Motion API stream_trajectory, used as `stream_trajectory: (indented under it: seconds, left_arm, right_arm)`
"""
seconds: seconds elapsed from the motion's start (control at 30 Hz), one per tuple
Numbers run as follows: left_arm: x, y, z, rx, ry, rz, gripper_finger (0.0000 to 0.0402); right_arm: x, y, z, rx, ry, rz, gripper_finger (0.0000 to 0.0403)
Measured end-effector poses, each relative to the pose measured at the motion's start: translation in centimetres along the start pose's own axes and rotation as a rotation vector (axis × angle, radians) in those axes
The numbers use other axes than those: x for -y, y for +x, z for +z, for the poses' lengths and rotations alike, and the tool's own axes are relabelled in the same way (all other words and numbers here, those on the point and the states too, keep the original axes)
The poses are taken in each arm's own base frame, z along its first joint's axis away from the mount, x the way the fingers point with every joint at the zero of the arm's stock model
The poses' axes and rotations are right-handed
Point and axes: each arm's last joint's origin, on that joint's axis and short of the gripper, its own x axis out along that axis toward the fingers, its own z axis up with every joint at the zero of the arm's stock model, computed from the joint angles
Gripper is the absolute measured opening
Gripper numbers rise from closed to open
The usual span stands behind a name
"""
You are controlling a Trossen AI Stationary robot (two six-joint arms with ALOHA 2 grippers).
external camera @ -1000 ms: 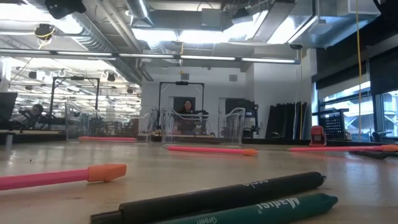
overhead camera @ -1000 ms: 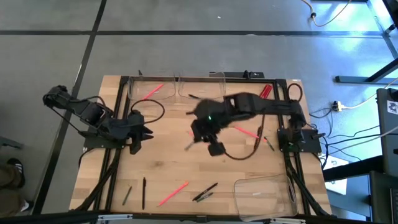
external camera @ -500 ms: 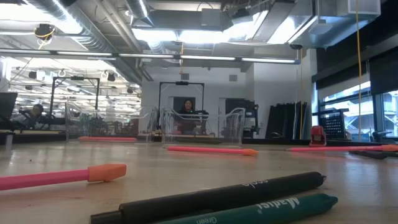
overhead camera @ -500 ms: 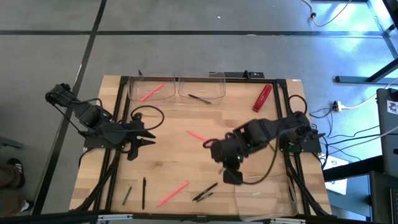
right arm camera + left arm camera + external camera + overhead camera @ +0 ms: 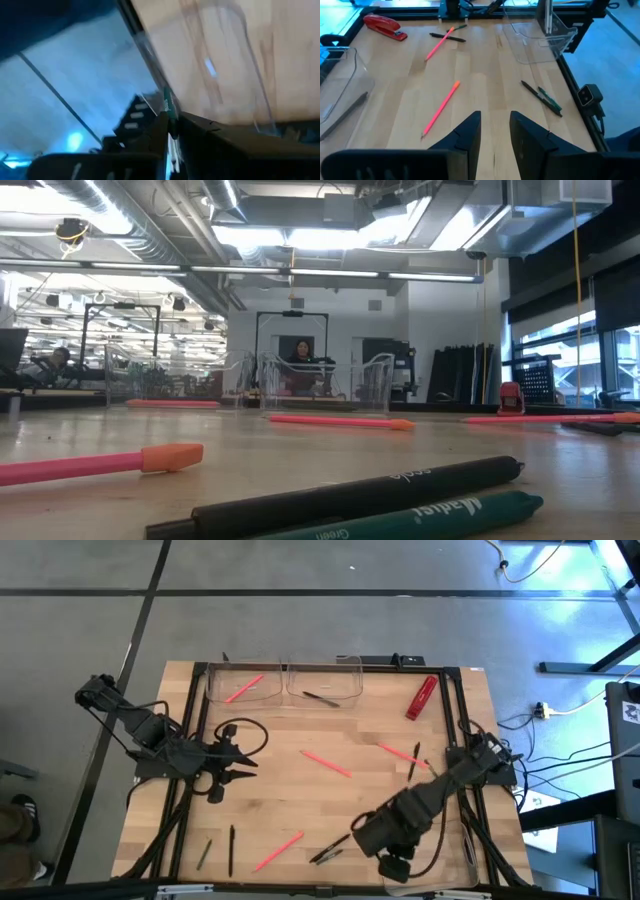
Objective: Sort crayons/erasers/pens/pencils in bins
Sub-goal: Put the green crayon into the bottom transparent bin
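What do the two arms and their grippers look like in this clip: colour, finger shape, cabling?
Both arms are dark, near black, and jointed. The left gripper ends in two flat, wedge-shaped dark fingers with angular tips. A black cable loops beside the left arm. The right gripper has similar dark fingers; another black cable trails along the right arm.

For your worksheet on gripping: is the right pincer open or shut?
Shut: in the right wrist view the right pincer has its fingers clamped on a green pen.
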Motion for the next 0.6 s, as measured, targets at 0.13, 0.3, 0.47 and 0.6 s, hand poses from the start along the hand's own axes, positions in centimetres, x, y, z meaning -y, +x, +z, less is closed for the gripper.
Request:
stream_trajectory:
  seconds: [0.13, 0.3, 0.47, 0.6]
  left_arm:
    - [0.0, 0.0, 0.0, 0.0, 0.0, 0.0, 0.0095]
    - [0.0, 0.0, 0.0, 0.0, -0.001, 0.0, 0.0095]
    - [0.0, 0.0, 0.0, 0.0, -0.002, 0.0, 0.0095]
    - [0.0, 0.0, 0.0, 0.0, -0.002, 0.0, 0.0095]
  right_arm:
    - [0.7, 3.0, -0.1, -0.073, 0.036, -0.093, 0.0037]
    - [2.2, 6.4, 0.5, -0.144, 0.037, -0.186, 0.0037]
    - [3.1, 9.4, 1.6, -0.144, -0.053, -0.169, 0.0037]
    - [3.6, 10.7, 2.0, -0.146, -0.08, -0.158, 0.0037]
